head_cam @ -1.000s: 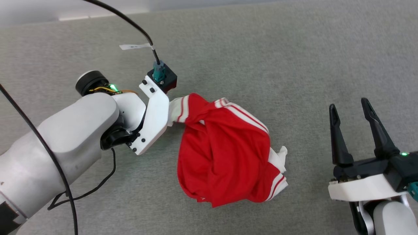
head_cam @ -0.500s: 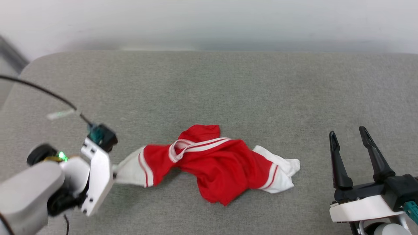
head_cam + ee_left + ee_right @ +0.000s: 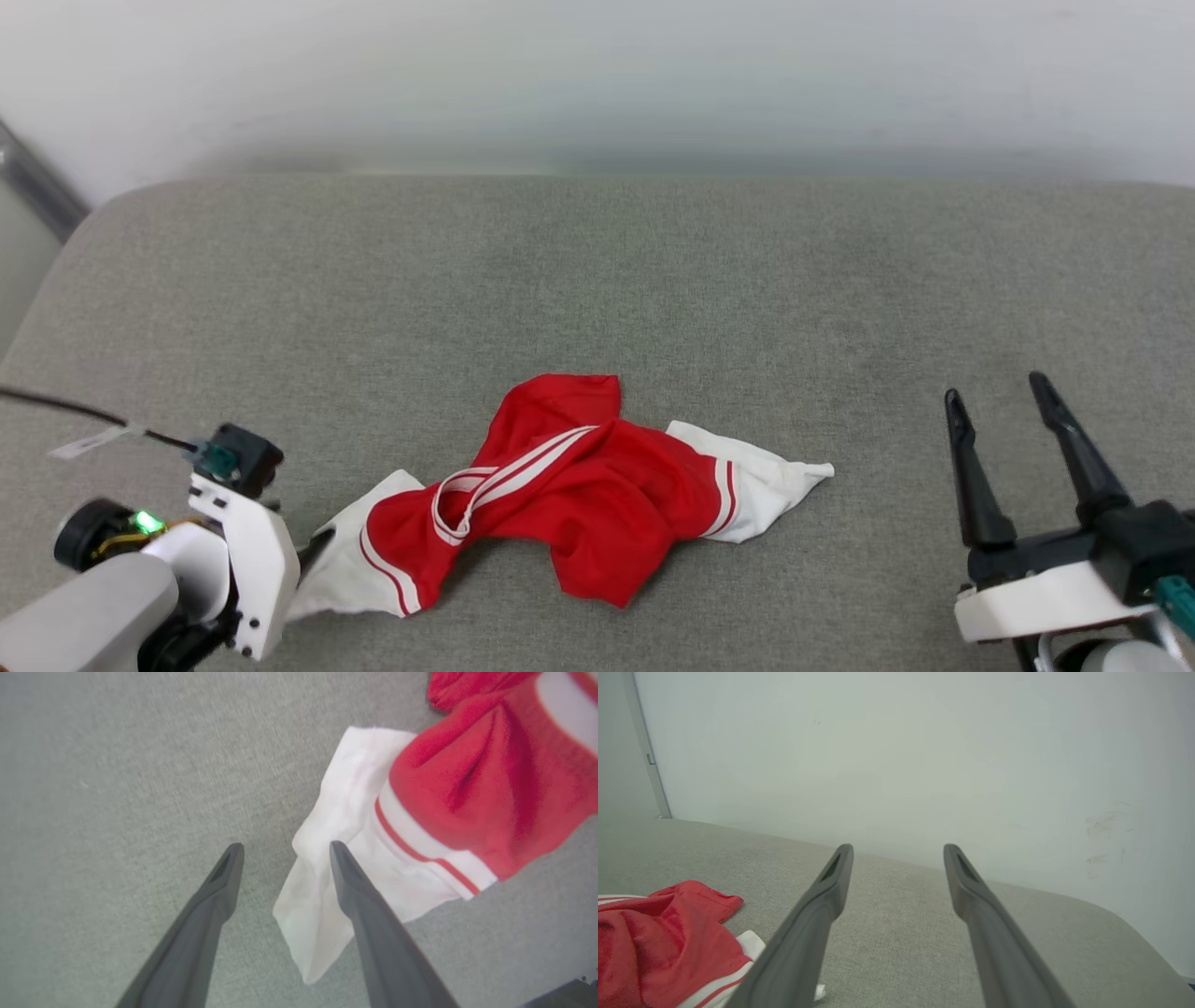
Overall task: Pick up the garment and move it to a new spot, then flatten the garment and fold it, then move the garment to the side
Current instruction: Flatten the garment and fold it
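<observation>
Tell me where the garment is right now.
In the head view the garment lies crumpled on the grey cushion, low and left of centre; one white sleeve reaches the open left gripper, while the right gripper stands off to its right.

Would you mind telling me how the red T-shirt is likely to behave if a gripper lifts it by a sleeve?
Likely floppy: the garment lies in crumpled folds, so it should hang limp from its white sleeve. It looks thin, so probably light. Pushed across the textured grey surface, it would probably bunch.
</observation>
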`<state>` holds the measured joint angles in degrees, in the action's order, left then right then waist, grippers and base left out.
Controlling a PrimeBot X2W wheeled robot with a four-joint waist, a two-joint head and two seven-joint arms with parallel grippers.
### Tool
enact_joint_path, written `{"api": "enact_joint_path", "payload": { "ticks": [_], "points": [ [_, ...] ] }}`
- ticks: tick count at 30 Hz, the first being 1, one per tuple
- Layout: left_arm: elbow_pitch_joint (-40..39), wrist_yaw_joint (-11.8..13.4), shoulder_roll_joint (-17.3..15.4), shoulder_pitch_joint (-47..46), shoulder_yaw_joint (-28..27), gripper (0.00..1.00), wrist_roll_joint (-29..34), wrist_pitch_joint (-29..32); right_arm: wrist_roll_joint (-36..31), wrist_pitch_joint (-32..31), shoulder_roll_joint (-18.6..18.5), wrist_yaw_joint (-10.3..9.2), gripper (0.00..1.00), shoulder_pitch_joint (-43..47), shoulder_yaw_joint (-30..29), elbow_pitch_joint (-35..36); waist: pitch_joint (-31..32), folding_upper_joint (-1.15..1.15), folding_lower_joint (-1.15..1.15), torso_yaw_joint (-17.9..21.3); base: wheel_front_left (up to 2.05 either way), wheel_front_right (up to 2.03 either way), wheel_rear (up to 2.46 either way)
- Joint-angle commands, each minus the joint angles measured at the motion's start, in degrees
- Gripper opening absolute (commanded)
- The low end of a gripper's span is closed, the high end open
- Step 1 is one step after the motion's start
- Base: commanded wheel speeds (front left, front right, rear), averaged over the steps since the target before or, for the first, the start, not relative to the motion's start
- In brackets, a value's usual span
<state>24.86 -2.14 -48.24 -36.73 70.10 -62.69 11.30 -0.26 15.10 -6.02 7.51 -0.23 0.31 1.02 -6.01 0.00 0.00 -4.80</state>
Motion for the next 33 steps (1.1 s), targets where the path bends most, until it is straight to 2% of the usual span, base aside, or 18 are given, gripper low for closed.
{"api": "enact_joint_path", "payload": {
  "ticks": [1, 5, 7, 8, 11, 15, 19, 23, 26, 29, 33],
  "points": [
    [-1.6, 2.7, -0.7, -0.9, -1.7, 1.0, 2.6, -6.1, -0.1, 0.1, -1.4, -0.04, 1.0, -2.0, -0.3, -0.2, 1.3, 0.0, 0.0, -0.2, 0.0, 0.0, 0.0],
    [-7.2, 10.0, -1.7, 0.0, -5.5, 1.0, 5.2, -16.6, 0.9, 0.1, -4.8, -0.04, 1.0, -5.3, 0.7, -1.1, 2.5, 0.0, 0.0, -0.8, 0.0, 0.0, 0.0],
    [-10.7, 14.6, -1.8, 1.4, -7.6, 1.0, 5.7, -21.5, 1.3, 0.1, -7.4, -0.04, 1.0, -8.0, 2.0, -1.9, 2.8, 0.0, 0.0, -1.0, 0.0, 0.0, 0.0],
    [-10.7, 14.6, -1.8, 1.4, -7.6, 1.0, 5.7, -21.5, 1.3, 0.1, -7.4, -0.04, 1.0, -8.0, 2.0, -1.9, 2.8, 0.0, 0.0, -1.0, 0.0, 0.0, 0.0],
    [-16.0, 21.5, -1.6, 4.2, -11.4, 1.0, 6.3, -25.5, 2.4, -1.9, -11.8, -0.04, 1.0, -12.6, 6.0, -4.1, 3.0, 0.0, 0.0, -1.2, 0.0, 0.0, 0.0],
    [-23.2, 29.7, 0.0, 9.4, -18.9, 1.0, 10.5, -26.5, 6.6, -11.4, -18.3, -0.04, 1.0, -19.3, 15.0, -5.9, 2.5, 0.0, 0.0, -1.5, 0.0, 0.0, 0.0],
    [-28.4, 35.0, 3.7, 17.5, -29.0, 1.0, 18.4, -26.5, 13.5, -23.9, -25.4, -0.04, 1.0, -26.1, 27.0, -5.8, 1.3, 0.0, 0.0, -2.2, 0.0, 0.0, 0.0],
    [-31.6, 35.9, 8.9, 24.5, -37.0, 1.0, 25.5, -26.5, 23.8, -37.2, -31.6, -0.05, 1.0, -32.9, 41.0, -4.7, -0.1, 0.0, 0.0, -2.8, 0.0, 0.0, 0.0],
    [-33.1, 35.2, 13.3, 28.8, -42.3, 1.0, 30.4, -26.5, 31.3, -45.7, -33.7, -0.04, 1.0, -38.8, 49.1, -4.9, -1.6, 0.0, 0.0, -3.2, 0.0, 0.0, 0.0],
    [-33.5, 33.3, 17.4, 31.9, -46.6, 1.0, 34.2, -26.5, 37.9, -52.2, -33.3, -0.04, 1.0, -43.5, 55.1, -8.0, -3.2, 0.0, 0.0, -3.8, 0.0, 0.0, 0.0],
    [-32.9, 29.2, 22.6, 34.2, -50.1, 1.0, 38.1, -26.5, 45.3, -57.6, -30.7, -0.04, 1.0, -48.6, 59.5, -14.2, -5.4, 0.0, 0.0, -5.2, 0.0, 0.0, 0.0]
  ]
}}
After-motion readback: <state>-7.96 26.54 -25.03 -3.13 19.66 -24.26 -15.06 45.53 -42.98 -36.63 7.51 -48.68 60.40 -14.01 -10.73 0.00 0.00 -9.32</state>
